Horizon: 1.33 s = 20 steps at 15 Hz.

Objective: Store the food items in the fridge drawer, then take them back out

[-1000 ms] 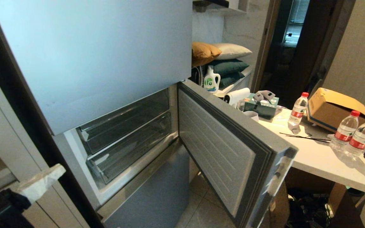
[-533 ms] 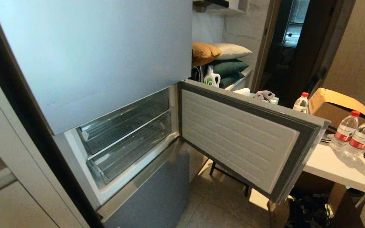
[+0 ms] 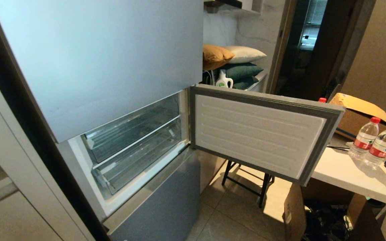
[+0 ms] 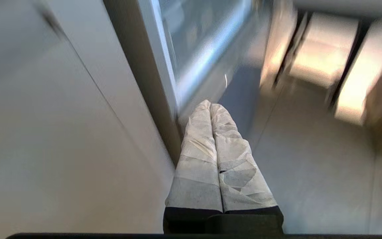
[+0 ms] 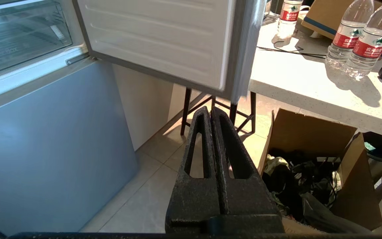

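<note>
A: Starting at the claws — left gripper [image 4: 211, 106], white-wrapped fingers pressed flat together, nothing between them, hanging low by the fridge's lower corner and the floor tiles

B: And the right gripper [image 5: 211, 111]?

A: Clenched too, black fingers tip to tip, empty, pointing at the floor near the stool legs under the swung-out door. Neither arm shows from the head camera

B: So where does the job stand?

A: Early, I'd say. The middle fridge door [image 3: 260, 134] hangs wide open, white liner facing us, and that looks like the only step done. Behind it sit two clear drawers; the lower one, the fridge drawer [image 3: 139, 157], is pushed in, and so is the upper drawer [image 3: 132, 129]

B: Anything in them?

A: Only ribbed clear plastic visible through the fronts — no potato, no pepper inside as far as I can tell

B: Where's the food, then?

A: Can't find it in any view. The white table [image 3: 343, 174] on the right carries water bottles [image 3: 374, 139] and a cardboard box [image 3: 357, 115], no vegetables showing. An open carton [image 5: 310, 139] on the floor under the table holds dark clutter

B: So what's left?

A: By my reckoning nearly everything: pull the drawer out, fetch both items, put them in, then bring them back out
</note>
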{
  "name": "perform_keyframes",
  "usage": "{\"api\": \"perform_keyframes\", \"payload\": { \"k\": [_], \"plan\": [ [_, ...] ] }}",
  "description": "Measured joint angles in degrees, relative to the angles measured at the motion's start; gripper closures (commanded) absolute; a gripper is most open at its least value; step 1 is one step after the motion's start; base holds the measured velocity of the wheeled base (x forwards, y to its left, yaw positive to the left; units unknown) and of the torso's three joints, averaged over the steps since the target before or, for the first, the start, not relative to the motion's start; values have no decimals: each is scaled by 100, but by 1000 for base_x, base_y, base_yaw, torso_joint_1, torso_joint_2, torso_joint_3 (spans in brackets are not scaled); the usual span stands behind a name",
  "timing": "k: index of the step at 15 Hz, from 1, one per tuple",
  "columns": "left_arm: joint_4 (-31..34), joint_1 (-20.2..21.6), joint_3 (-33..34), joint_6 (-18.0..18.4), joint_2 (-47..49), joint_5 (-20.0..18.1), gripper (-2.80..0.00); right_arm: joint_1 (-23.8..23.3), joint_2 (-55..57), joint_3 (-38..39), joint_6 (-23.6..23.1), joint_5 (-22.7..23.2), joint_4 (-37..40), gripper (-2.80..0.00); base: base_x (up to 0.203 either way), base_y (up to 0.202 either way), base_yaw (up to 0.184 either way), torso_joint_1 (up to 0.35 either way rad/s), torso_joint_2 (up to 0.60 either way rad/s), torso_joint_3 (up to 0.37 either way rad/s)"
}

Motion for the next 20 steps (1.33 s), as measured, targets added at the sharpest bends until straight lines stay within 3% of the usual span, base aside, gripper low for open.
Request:
{"api": "perform_keyframes", "payload": {
  "k": [5,8,9,12,20],
  "plan": [
    [94,164,249,182,-122,17,0,0,0,0,-84,10,3,0,0,0,0,0,0,0],
    [76,300,322,288,-935,-420,0,-2,0,0,-19,0,3,0,0,0,0,0,0,0],
    [-28,332,391,204,-1173,-548,0,-2,0,0,3,-5,2,0,0,0,0,0,0,0],
    [-323,380,542,-688,-1499,-405,0,0,0,0,15,-13,3,0,0,0,0,0,0,0],
    [-351,390,576,-788,-1623,-389,0,0,0,0,15,-9,3,0,0,0,0,0,0,0]
  ]
}}
